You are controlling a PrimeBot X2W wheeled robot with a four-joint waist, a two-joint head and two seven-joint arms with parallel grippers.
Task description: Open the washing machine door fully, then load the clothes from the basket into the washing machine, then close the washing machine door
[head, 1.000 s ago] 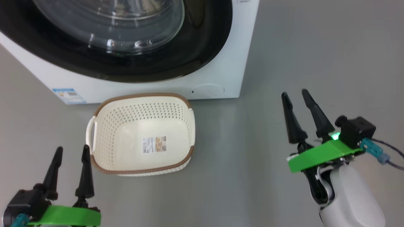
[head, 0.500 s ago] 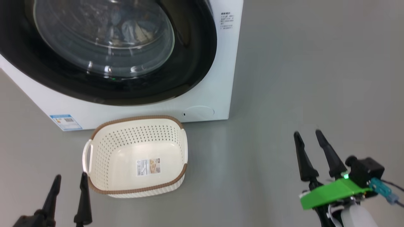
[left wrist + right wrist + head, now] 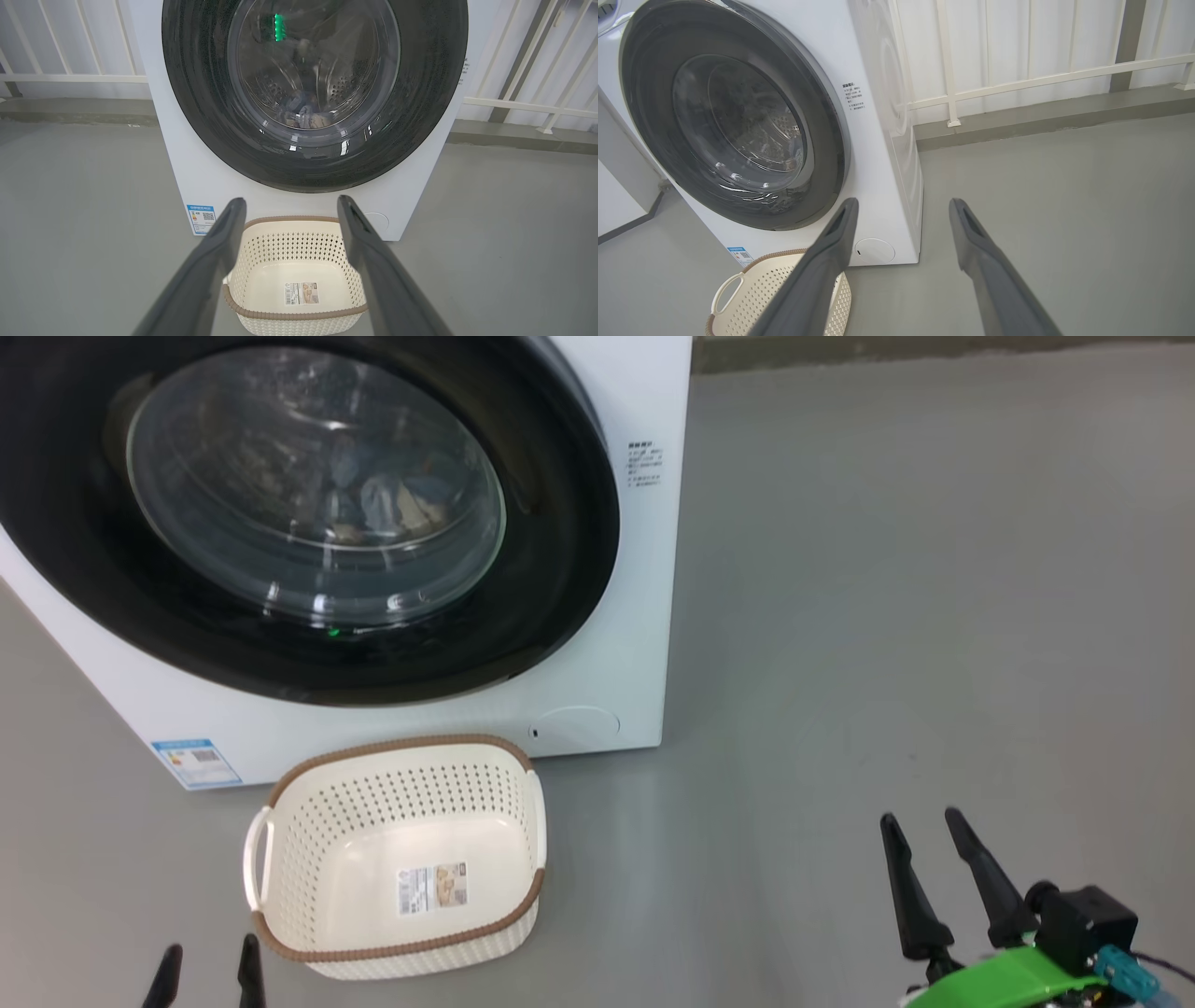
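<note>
Low on our right, our right gripper point(image 3: 920, 817) hangs over the grey floor point(image 3: 840, 616), fingers spread wide, holding and touching nothing. Our left gripper point(image 3: 210, 945) is just as wide and empty-handed, just beside the basket point(image 3: 401, 745), which sits in front of the washing machine point(image 3: 607, 644). Behind the shut washing machine door point(image 3: 560, 523) we see the clothes point(image 3: 383, 504).
</note>
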